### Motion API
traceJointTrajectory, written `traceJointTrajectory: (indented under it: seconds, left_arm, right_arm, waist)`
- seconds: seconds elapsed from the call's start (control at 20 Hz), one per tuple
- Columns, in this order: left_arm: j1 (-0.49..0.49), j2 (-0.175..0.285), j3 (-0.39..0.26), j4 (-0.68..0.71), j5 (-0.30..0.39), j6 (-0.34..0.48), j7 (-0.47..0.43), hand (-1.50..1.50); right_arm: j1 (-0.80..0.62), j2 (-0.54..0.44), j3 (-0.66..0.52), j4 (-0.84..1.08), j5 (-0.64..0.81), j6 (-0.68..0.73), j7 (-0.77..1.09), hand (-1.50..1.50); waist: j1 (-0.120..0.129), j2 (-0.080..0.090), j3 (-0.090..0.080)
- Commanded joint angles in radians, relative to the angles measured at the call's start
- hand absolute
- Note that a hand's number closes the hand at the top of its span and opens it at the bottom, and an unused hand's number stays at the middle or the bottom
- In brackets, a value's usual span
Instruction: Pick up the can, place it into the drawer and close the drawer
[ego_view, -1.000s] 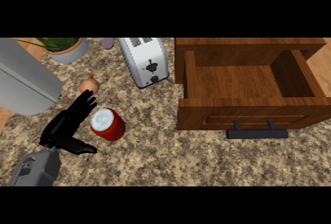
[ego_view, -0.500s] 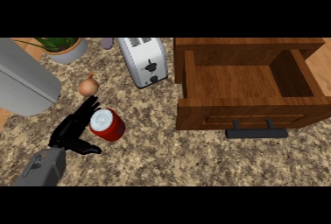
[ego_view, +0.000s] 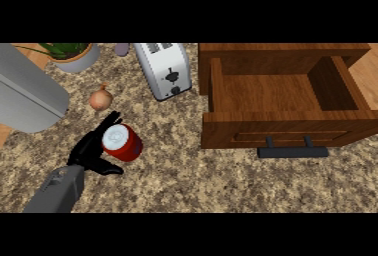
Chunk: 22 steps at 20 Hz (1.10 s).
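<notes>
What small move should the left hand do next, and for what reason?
Probably curl the fingers and thumb round the can. The left hand lies open at the left side of the can, fingers straight along it and thumb below it, so nothing holds the can yet. The drawer stands open to the right, ready for it.

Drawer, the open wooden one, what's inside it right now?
Only bare wooden floor shows inside the drawer; nothing lies in it. The strip of floor nearest the robot is covered by the drawer's own front. The can sits outside, on the counter, by the left hand.
</notes>
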Motion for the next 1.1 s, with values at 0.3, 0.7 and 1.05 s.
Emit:
traceJointTrajectory:
  seconds: [0.3,0.7,1.05]
  left_arm:
    - [-0.057,-0.081,0.020,0.092,0.019,0.005,-0.028,1.50]
    - [-0.115,-0.038,0.023,0.037,0.061,-0.182,0.037,1.50]
    - [-0.062,-0.124,0.090,-0.091,0.144,0.037,0.056,1.50]
  right_arm:
    - [-0.007,0.041,-0.009,-0.036,0.005,-0.001,0.033,-1.50]
    - [-0.020,0.024,-0.010,-0.054,-0.031,-0.021,0.092,-1.50]
    - [0.011,0.044,-0.009,-0.106,-0.044,-0.053,0.099,-1.50]
  waist:
    - [0.003,-0.001,0.001]
    - [0.009,-0.003,0.001]
    - [0.025,-0.009,0.002]
